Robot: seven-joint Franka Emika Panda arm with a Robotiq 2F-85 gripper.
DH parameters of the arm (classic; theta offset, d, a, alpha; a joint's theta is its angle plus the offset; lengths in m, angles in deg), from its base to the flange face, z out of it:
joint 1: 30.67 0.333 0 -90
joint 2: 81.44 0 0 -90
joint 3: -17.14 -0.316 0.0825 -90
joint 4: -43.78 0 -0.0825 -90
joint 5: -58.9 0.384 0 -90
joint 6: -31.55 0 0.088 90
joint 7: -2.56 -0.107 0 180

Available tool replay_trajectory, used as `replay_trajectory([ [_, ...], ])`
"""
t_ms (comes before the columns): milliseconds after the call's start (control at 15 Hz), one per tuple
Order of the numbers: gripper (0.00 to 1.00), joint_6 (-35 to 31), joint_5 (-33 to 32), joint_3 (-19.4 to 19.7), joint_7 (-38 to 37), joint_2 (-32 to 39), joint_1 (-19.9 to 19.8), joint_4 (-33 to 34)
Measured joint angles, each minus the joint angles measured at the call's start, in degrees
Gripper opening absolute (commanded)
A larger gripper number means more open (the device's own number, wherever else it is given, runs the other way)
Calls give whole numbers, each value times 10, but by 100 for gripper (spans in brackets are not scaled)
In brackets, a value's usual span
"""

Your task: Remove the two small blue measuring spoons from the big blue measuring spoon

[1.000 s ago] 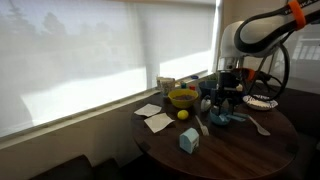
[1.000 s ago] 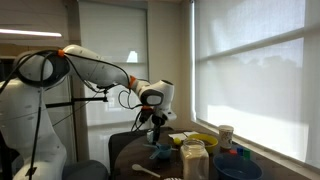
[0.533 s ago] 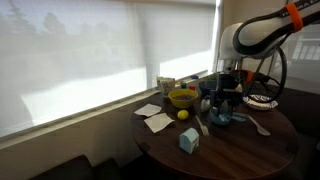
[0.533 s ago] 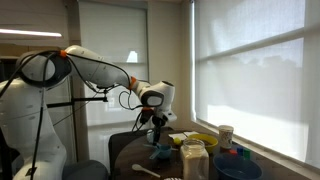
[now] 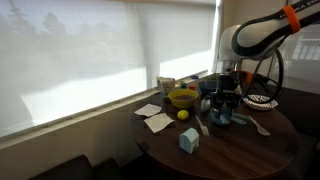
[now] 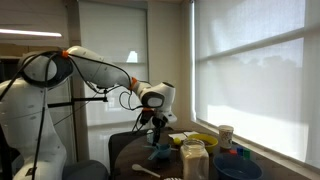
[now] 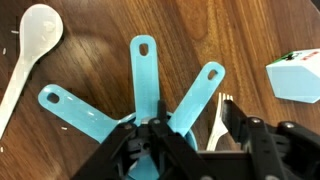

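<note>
Gripper [image 7: 152,130] fingers come in from the bottom of the wrist view and stand apart, the left one right at the spot where the handles of the blue measuring spoons [image 7: 146,75] fan out. The dark left finger crowds the base of the middle handle, but I cannot tell whether it touches it or only flanks it. From that spot one handle points to 10 o'clock, one to 12 o'clock and one to 1 o'clock. All three stick out above the wooden table [image 7: 250,30]. Their bowls are hidden under the gripper, so which handle belongs to the big spoon cannot be told. A cream spoon [image 7: 30,50] lies out at 10 o'clock, a light-blue carton [image 7: 296,78] sits at 2 o'clock, and a small white utensil [image 7: 221,112] lies just beside the rightmost handle. In both exterior views handles stick out from the blue patch [image 5: 222,118] [image 6: 160,153] directly under the lowered gripper [image 5: 224,103] [image 6: 156,130]. Only those views show the round tabletop's other items: a yellow bowl [image 5: 182,98], white napkins [image 5: 155,120] and, in an exterior view, a glass jar [image 6: 193,160].
</note>
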Motion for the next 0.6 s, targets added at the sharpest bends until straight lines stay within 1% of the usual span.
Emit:
replay_trajectory([
  [400,58,0,13,0,0,0,0,0],
  [467,55,0,17,0,0,0,0,0],
  [533,49,0,21,0,0,0,0,1],
  [600,38,0,24,0,0,0,0,1],
])
